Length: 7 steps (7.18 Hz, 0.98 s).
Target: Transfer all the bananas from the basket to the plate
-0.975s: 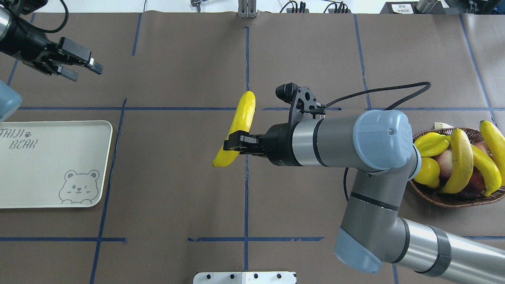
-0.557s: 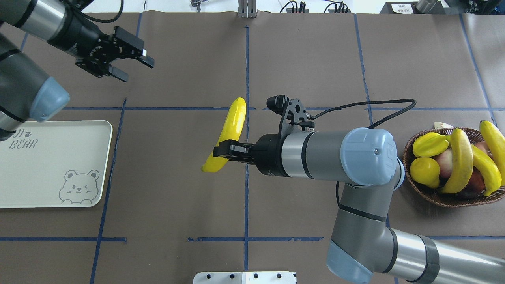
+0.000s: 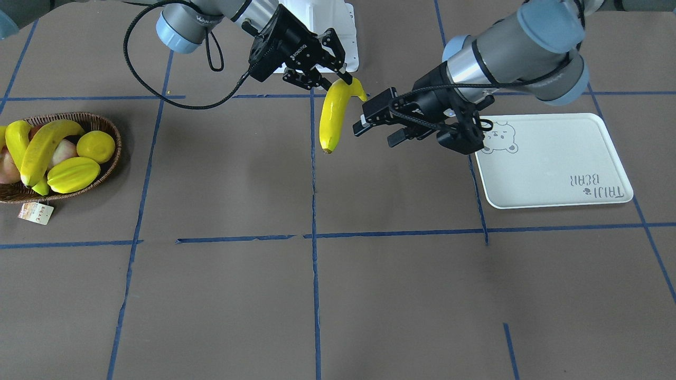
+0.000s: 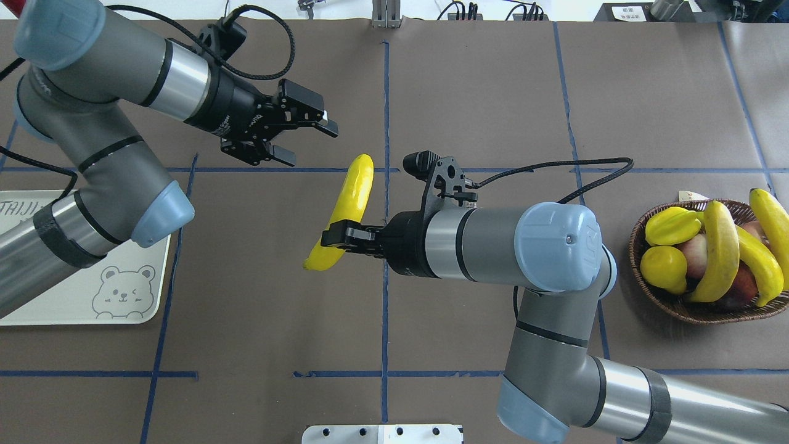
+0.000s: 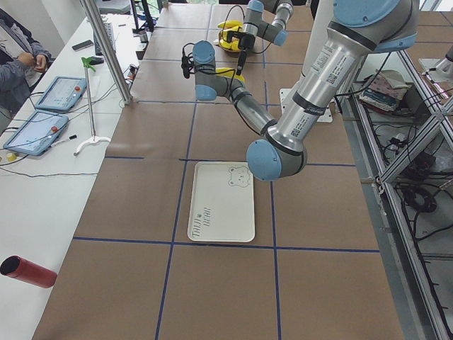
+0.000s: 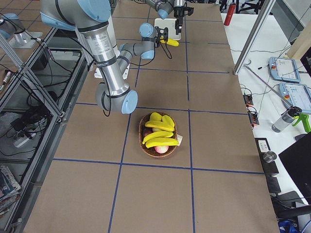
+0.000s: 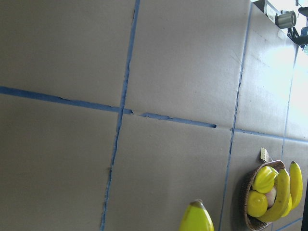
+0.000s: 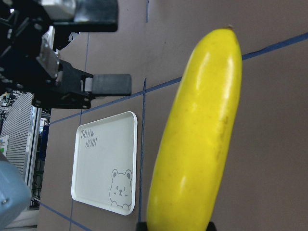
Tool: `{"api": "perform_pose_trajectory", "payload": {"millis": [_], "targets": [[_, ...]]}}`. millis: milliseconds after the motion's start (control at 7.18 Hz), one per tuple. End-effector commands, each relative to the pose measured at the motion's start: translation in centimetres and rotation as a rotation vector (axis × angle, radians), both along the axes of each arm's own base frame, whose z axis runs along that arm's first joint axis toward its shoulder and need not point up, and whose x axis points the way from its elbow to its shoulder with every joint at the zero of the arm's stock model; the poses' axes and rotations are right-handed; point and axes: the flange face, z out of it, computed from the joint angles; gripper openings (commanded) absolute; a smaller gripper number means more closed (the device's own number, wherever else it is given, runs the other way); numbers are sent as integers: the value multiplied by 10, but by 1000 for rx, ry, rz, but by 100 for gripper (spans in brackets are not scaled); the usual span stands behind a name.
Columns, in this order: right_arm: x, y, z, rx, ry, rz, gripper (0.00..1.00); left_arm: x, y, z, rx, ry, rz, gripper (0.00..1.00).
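Observation:
My right gripper [image 4: 333,238] is shut on the lower part of a yellow banana [image 4: 345,206] and holds it above the table's middle; the banana also shows in the front view [image 3: 332,113] and fills the right wrist view [image 8: 197,139]. My left gripper [image 4: 311,147] is open and empty, just up-left of the banana's top end and apart from it. Three more bananas [image 4: 721,253] lie in the wicker basket [image 4: 696,313] at the far right. The pale plate [image 4: 74,296] with a bear drawing lies at the left edge, partly hidden under my left arm.
The basket also holds a starfruit [image 4: 672,226], a lemon [image 4: 662,266] and reddish round fruit. A paper tag [image 3: 36,212] hangs by the basket. A white mounting plate [image 4: 382,433] sits at the table's near edge. Blue tape lines cross the brown table cover.
My left arm has swung in from the far left to just beside the banana's top end, gripper still open. My right gripper has carried the banana a little further left.

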Motion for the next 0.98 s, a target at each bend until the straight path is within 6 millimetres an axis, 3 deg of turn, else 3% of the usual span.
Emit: {"api": "perform_pose_trajectory", "payload": {"millis": [0,279,418,557,697,836], "targets": [[0,0,-1,1,-2,-1,0,43,29,-11,9,12,40,99],[0,0,-1,1,-2,-1,0,60,41,-9,7,6,70,98],[0,0,-1,1,-2,-1,0,60,42,-8,6,5,71,87],[0,0,-1,1,-2,-1,0,60,43,-7,5,5,73,68],[0,0,0,0,0,-1,1,58,43,-8,6,7,71,40],[0,0,0,2,0,-1,3,54,44,-10,8,12,70,6]]}}
